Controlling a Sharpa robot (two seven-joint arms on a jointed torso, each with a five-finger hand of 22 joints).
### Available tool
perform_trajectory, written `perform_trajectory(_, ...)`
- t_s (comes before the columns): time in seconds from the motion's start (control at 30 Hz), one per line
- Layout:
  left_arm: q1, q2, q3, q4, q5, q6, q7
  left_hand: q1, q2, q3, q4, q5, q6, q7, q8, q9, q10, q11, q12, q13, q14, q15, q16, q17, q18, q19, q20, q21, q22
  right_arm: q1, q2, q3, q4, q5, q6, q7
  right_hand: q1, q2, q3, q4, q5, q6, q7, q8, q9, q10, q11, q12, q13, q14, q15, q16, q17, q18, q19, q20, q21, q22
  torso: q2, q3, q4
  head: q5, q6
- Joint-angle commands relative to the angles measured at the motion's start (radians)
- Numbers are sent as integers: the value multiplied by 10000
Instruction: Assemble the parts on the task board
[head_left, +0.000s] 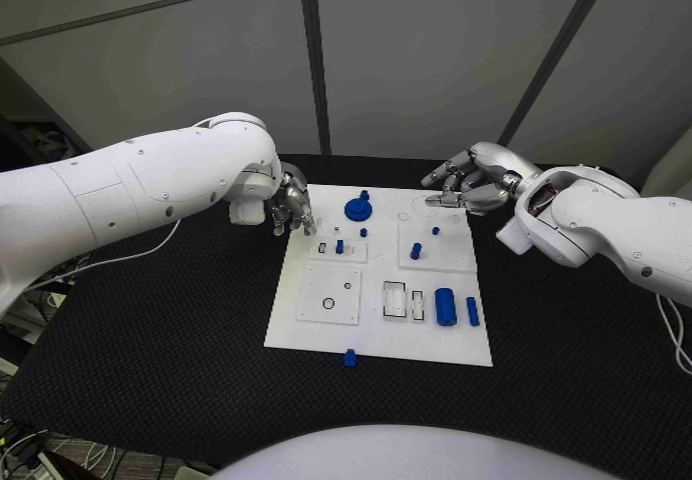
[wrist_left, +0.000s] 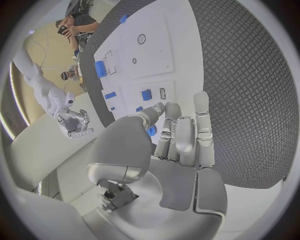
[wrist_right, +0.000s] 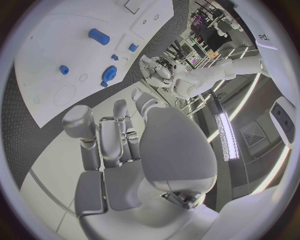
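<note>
The white task board (head_left: 326, 330) lies mid-table. Blue parts on it: a round toothed piece (head_left: 358, 208) at the far side, short pegs (head_left: 340, 245) (head_left: 415, 251), a cylinder (head_left: 446, 300) beside a bar (head_left: 472, 311), and a small piece (head_left: 349, 357) at the near edge. My left hand (head_left: 289, 212) hangs fingers-down at the board's far left edge, close to the round piece. In the left wrist view its thumb lies against the fingers (wrist_left: 184, 135) with a blue patch (wrist_left: 152, 131) in the gap; held or behind, I cannot tell. My right hand (head_left: 469, 185) hovers over the far right corner, fingers (wrist_right: 119, 135) curled in, nothing visible in them.
The board has empty recesses: a round hole (head_left: 329, 303) and rectangular slots (head_left: 394, 299). Black table (head_left: 173, 330) surrounds it. A white cable (head_left: 130, 255) runs under my left arm. The right wrist view shows the round piece (wrist_right: 109, 75) and short pegs (wrist_right: 99, 36).
</note>
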Motion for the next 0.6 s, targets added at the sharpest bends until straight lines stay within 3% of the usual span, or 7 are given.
perform_trajectory(0.03,4,-373,-1,517,242,-2002,1050,110,-224,33,-178,20,104,111,-344,-431,-62,82,-517,-478,-478,71,-883,-964,-137,-67,82,-430,-328,21,-39,5,91,-187,-142,81,2,48,41,15,65,-28,-3,6,3,4,-3,32,-15,162,17,-58,236,-14,-28,-25,32,8,-17,-1,3,-7,-4)
perform_trajectory(0.2,-65,-1081,-8,1430,330,-2957,1634,303,-632,60,-436,0,387,309,-1111,-1622,142,238,-1577,-1645,-1220,205,-2865,-2811,-112,15,220,-1364,-1120,20,-129,2,233,-342,-188,90,61,37,68,-20,72,-7,-11,13,8,11,-13,40,-23,166,14,-62,239,-17,-18,-26,48,30,-26,2,-4,18,5)
perform_trajectory(0.37,-244,-1772,-18,2366,605,-3916,2395,652,-695,115,-740,25,614,312,-1464,-2359,251,241,-2226,-2429,-1726,252,-4531,-4271,-108,142,261,-1925,-1617,16,-228,-2,439,-544,-218,127,199,29,143,-108,74,72,-24,35,25,32,-29,47,-51,181,2,-50,258,-23,4,-35,80,74,-116,4,16,37,-44)
perform_trajectory(0.6,-707,-2616,-26,3474,1120,-5139,3875,889,-758,-29,-925,16,749,367,-1601,-3071,474,293,-2750,-3182,-1674,274,-5236,-4607,-126,281,299,-2342,-1979,-35,-383,-16,925,-998,-181,208,354,27,261,-226,71,283,-52,89,66,123,-56,108,-47,214,-24,-10,301,-46,73,-56,188,197,-292,-10,22,16,-179)
